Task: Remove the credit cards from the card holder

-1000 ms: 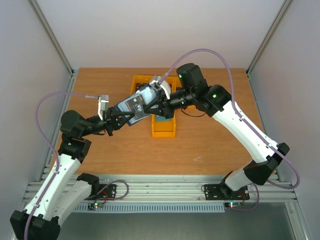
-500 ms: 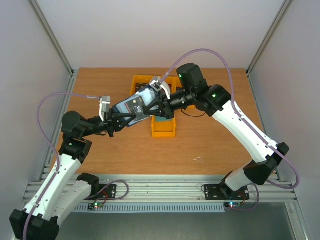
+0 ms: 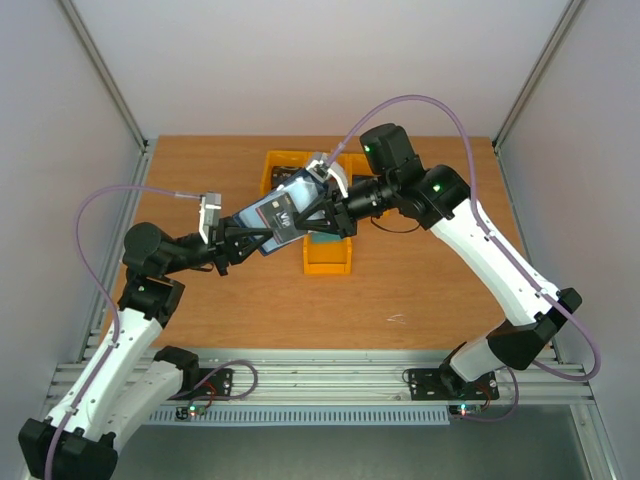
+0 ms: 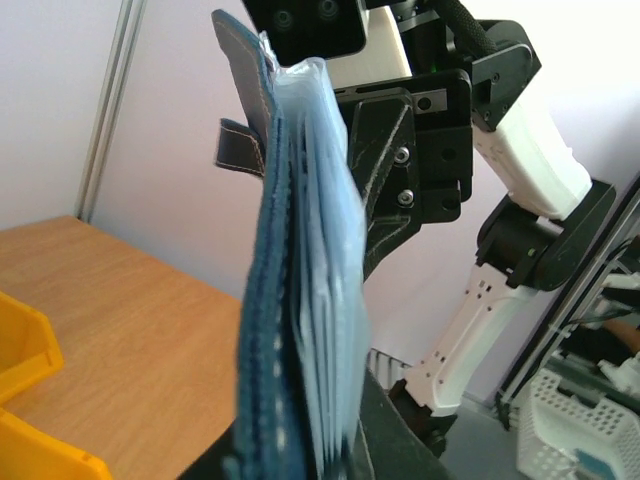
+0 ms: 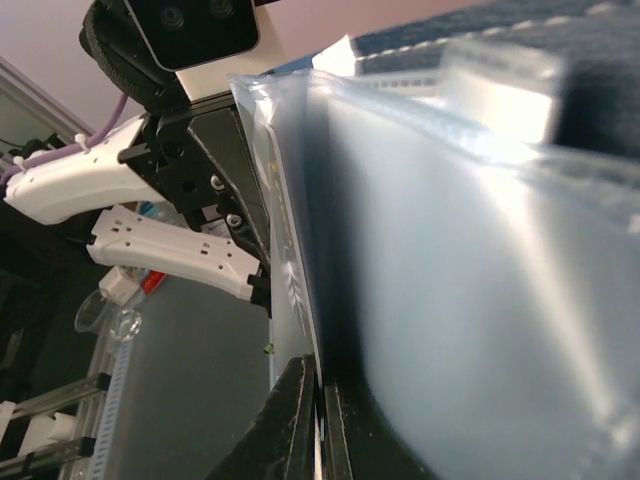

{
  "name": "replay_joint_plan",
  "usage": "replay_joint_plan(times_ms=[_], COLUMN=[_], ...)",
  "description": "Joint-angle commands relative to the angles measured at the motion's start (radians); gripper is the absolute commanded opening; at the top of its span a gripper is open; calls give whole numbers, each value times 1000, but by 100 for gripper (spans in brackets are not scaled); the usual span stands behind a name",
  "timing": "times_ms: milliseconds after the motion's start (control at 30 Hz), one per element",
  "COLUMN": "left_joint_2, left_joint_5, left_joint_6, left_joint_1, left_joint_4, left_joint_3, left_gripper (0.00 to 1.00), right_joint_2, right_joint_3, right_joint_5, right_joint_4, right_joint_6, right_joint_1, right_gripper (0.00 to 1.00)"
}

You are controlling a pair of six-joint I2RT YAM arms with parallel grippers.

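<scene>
Card holder [image 3: 296, 195] midair above wooden table [image 3: 420, 280], yellow bin [image 3: 328, 260] at 4 o'clock; right gripper [image 3: 318, 210] pinches it, left gripper [image 3: 258, 238] grip unclear.

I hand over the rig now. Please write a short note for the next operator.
Left gripper: fingers shut on one end of the card holder, held in the air above the table.
Right gripper: fingers pinched shut on the other end; sleeve or card, cannot tell.
VIP card sits in the holder.
Done: holder lifted, open.
Left: pull out the VIP card and any others.
</scene>
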Motion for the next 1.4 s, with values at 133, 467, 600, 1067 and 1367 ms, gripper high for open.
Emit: replay_joint_plan(times_ms=[133, 467, 600, 1067, 1367], left_joint_2=[-11, -15, -15, -18, -15], left_joint_5=[21, 14, 13, 10, 10], left_joint_6=[26, 36, 36, 41, 45], left_joint_1=[5, 4, 3, 0, -3], left_joint_4=[42, 44, 42, 31, 27], left_joint_3=[-5, -15, -17, -14, -12], left_gripper=[0, 0, 0, 2, 3], right_joint_2=[-3, -16, -15, -9, 7], right_joint_3=[51, 58, 59, 66, 64], right_joint_5=[-2, 35, 27, -4, -4], right_joint_4=[-18, -82, -85, -58, -40], right_joint_6=[-20, -54, -54, -22, -22], right_joint_1=[-16, -56, -57, -65, -48], right_gripper=[1, 1, 1, 1, 1])
